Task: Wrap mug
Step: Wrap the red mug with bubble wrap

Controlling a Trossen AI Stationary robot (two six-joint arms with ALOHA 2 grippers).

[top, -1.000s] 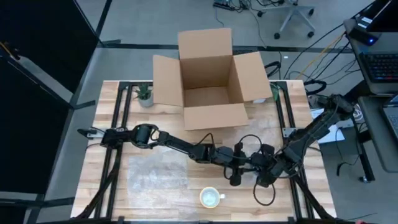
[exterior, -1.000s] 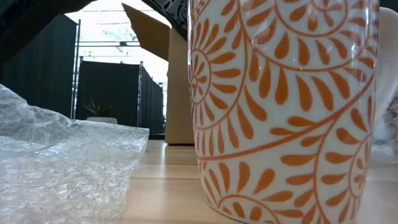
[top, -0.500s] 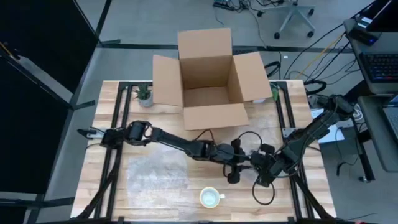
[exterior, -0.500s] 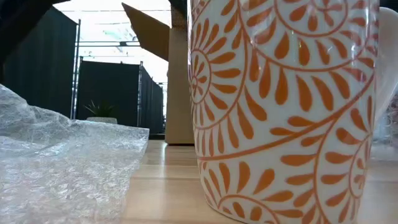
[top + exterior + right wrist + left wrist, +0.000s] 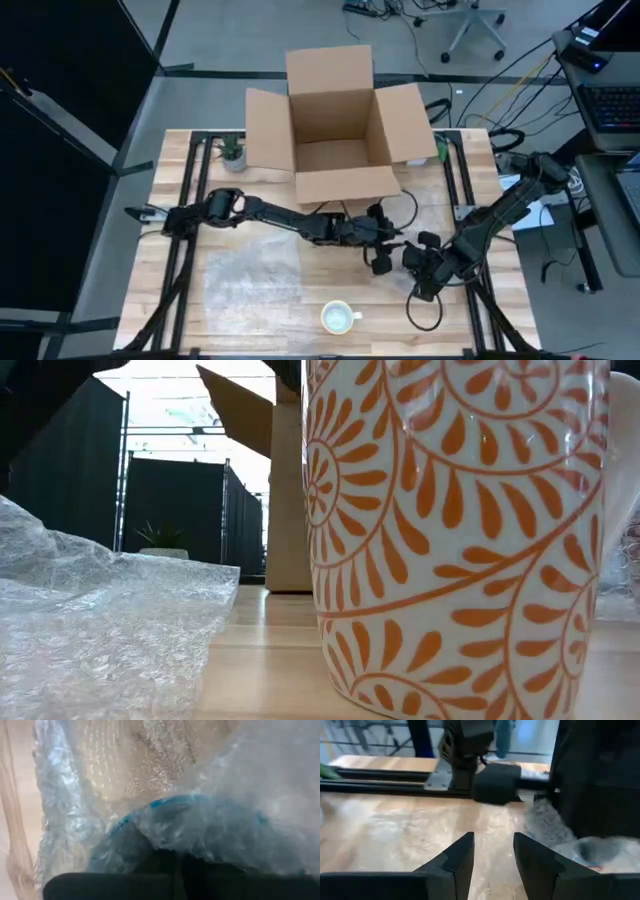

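A white mug with orange leaf patterns (image 5: 460, 540) stands upright on its base near the table's front edge (image 5: 338, 318). It fills the low view. Left of it a flat sheet of bubble wrap (image 5: 252, 275) lies on the table (image 5: 100, 630). My right gripper (image 5: 177, 870) is at the table's middle right (image 5: 420, 268), shut on a second, crumpled piece of bubble wrap (image 5: 552, 825) that covers something with a blue edge (image 5: 190, 802). My left gripper (image 5: 492, 855) hangs open just left of it (image 5: 380, 262) and holds nothing. My right gripper is shut on the crumpled bubble wrap (image 5: 165, 837). The wrap bunches over its dark fingers (image 5: 150, 877) and hides the place of contact. The wrap lies down on the table in front of the gripper, slack and wrinkled.
An open cardboard box (image 5: 335, 125) stands at the far middle of the table, a small potted plant (image 5: 233, 152) to its left. Black rails (image 5: 190, 230) run along both sides of the table. Cables (image 5: 425, 310) trail beside my right arm.
My left gripper has drawn back toward the table's far edge, away from the mug, and its arm has swung the same way. The mug and the flat sheet have stayed where they were.
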